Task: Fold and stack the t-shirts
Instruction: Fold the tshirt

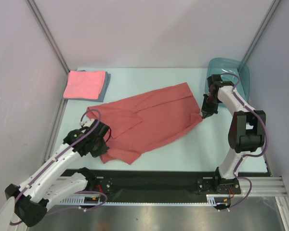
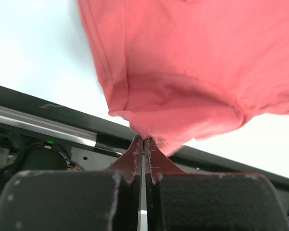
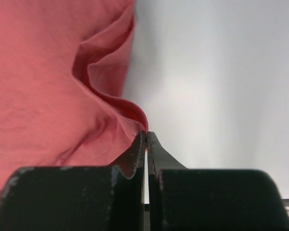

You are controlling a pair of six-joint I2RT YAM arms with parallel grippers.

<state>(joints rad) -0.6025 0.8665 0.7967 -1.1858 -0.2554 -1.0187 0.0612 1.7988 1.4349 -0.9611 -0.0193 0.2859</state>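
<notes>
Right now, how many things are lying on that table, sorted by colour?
1 brick-red t-shirt, spread out
1 pink t-shirt, folded
1 grey-blue t-shirt, folded, under the pink one
1 teal tub
Total: 4

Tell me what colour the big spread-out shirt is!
The shirt is brick red, clearest in the top external view.

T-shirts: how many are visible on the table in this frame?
3. The red t-shirt lies spread mid-table; the pink t-shirt sits folded at the far-left corner; the grey-blue t-shirt lies under it, only an edge showing. Others could be hidden beneath.
</notes>
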